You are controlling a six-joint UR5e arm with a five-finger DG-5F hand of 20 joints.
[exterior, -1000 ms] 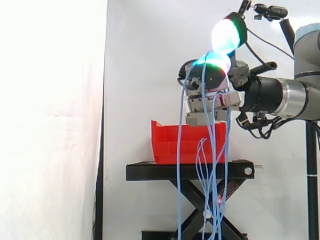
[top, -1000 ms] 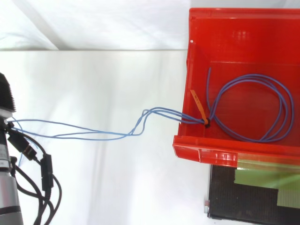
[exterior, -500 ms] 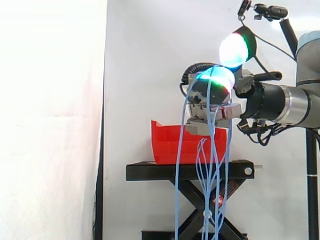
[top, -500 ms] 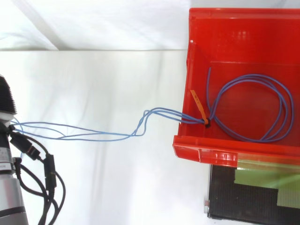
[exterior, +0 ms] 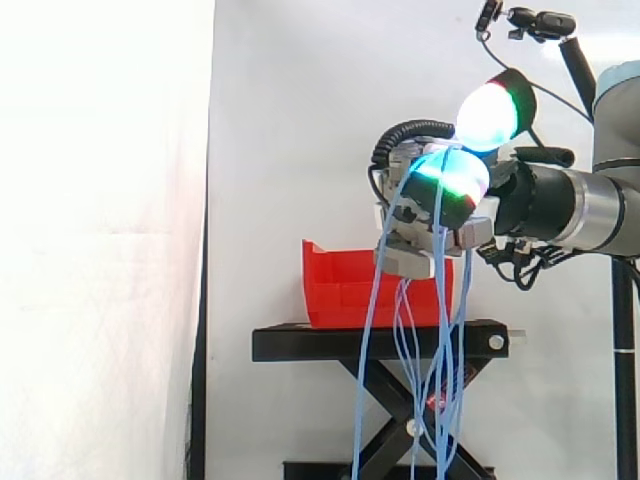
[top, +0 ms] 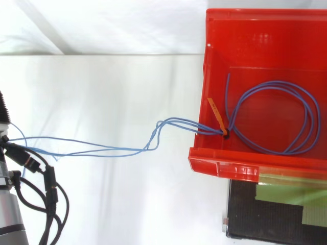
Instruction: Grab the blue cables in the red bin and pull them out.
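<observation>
— Side view first: what's my hand (exterior: 428, 222) doing?
— Its fingers are curled round the blue cables (exterior: 360, 400). I'm holding it off to the side of the red bin (exterior: 335, 285), so the strands drape down past the black stand (exterior: 300, 343).
— Top view?
— One loop lies inside the bin, crossing its wall by the orange tie (top: 216, 115). Not out yet, I'd say.

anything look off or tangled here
Yes: the blue cables are only half out. A loop lies in the red bin, gathered at an orange tie by its wall, while strands run over the wall to the hand, which grips them, and dangle past the black stand.
</observation>
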